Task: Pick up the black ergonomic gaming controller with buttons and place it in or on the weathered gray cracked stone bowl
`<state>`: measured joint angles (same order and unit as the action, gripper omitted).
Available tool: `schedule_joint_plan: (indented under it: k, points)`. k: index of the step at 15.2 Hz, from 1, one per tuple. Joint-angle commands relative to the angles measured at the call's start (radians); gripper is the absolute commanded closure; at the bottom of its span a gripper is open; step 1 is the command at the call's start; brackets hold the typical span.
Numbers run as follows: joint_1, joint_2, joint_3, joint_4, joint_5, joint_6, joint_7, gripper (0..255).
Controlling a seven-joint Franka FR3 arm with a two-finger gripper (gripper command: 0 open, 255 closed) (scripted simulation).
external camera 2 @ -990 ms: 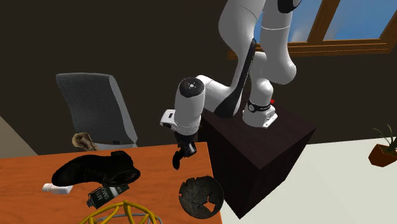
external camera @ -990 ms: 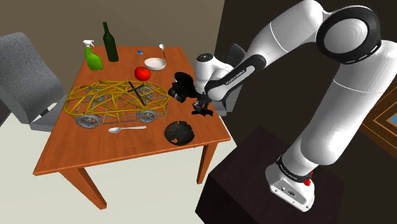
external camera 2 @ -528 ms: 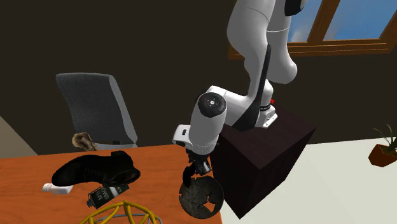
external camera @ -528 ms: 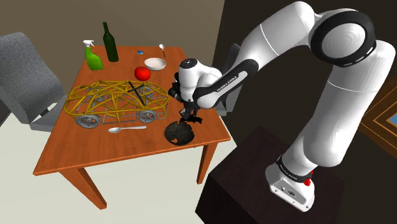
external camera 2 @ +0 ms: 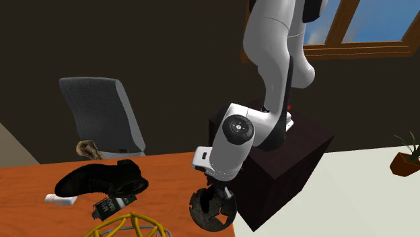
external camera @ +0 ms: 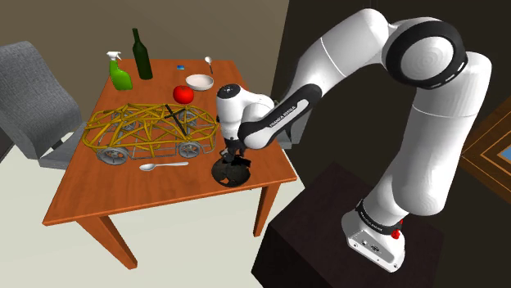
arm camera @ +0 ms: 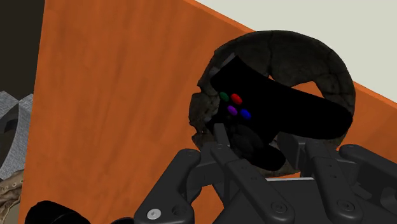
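- Wooden table (external camera: 90, 195) is carrying the cracked gray bowl (external camera: 232, 173) close to its edge on the stand's side. A hard knock is likely to send the bowl over that edge.
- White arm (external camera: 360, 57) is arching over the table, with its wrist directly above the bowl.
- Yellow wire car (external camera: 151, 131) is lying beside the bowl, apart from it, and is posing no evident obstruction.
- Black controller (arm camera: 280, 111) is hanging over the bowl's hollow and spanning most of it. Whether it is touching the rim cannot be told.
- Gripper (arm camera: 257, 149) is clamping one handle lobe between its fingers (arm camera: 219, 137), which are standing only a lobe's width apart.
- Off-centre hold: on release, the body is likely to swing, bridge the uneven rim, and tip out.
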<state>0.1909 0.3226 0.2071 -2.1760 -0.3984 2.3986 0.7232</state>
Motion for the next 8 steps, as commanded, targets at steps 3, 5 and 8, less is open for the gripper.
schedule_joint_plan:
  k: [3,5,8]
  points:
    - [0.008,0.046,-0.012,0.001,-0.028,0.041,0.027,255]
    - [0.013,0.069,-0.019,0.004,-0.041,0.06,0.039,255]
    - [0.02,0.104,-0.03,0.008,-0.062,0.088,0.058,255]
